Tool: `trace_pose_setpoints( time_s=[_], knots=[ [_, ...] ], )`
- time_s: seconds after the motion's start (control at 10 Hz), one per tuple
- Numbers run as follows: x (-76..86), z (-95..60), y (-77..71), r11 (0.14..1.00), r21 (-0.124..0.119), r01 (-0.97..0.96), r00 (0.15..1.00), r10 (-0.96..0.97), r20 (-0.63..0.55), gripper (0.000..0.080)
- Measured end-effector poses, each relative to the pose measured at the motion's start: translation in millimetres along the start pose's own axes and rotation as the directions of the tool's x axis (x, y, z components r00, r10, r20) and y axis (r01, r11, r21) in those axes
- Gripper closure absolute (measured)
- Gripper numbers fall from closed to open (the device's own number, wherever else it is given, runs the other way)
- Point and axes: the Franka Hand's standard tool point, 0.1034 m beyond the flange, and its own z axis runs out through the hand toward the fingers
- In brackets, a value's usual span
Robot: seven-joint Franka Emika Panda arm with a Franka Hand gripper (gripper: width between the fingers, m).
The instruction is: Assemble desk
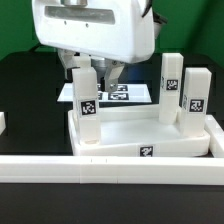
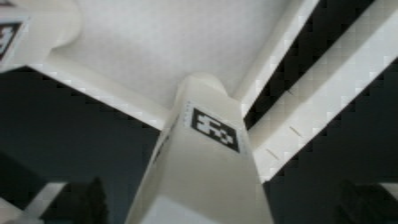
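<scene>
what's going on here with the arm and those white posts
A Panda arm is putting a small white desk together. The desk top lies upside down on the black table, with four tagged legs standing in it: the near leg and one behind it on the exterior view's left and two legs on its right. The gripper hangs open just above the near leg, its fingers to either side and not clamping it. A long white rail lies in front; the marker board lies behind.

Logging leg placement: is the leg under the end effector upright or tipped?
Upright. The leg stands vertical on the desk top, its tag facing the exterior view, like the other legs.
</scene>
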Motion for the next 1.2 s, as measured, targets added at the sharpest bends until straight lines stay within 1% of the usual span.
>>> trace_pose_setpoints(
  time_s=[0.1, 0.2, 0.4, 0.6, 0.8, 1.1, 1.2],
  knots=[
    [0.2, 0.0, 0.2, 0.998, 0.0, 0.056, 0.998, -0.056, 0.0, 0.015],
    [0.7, 0.1, 0.8, 0.988, -0.001, 0.155, 0.988, -0.155, -0.002, 0.015],
    [1.1, 0.4, 1.9, 0.947, -0.011, 0.321, 0.947, -0.321, -0.003, 0.015],
    [2.0, 0.3, 3.1, 0.874, -0.021, 0.486, 0.874, -0.486, -0.001, 0.015],
    [2.4, 0.5, 3.3, 0.807, -0.025, 0.59, 0.808, -0.59, 0.0, 0.015],
    [5.8, 0.1, 5.4, 0.678, -0.046, 0.734, 0.679, -0.734, 0.004, 0.015],
    [6.0, 0.1, 5.7, 0.681, -0.046, 0.731, 0.681, -0.732, 0.004, 0.0271]
  ],
)
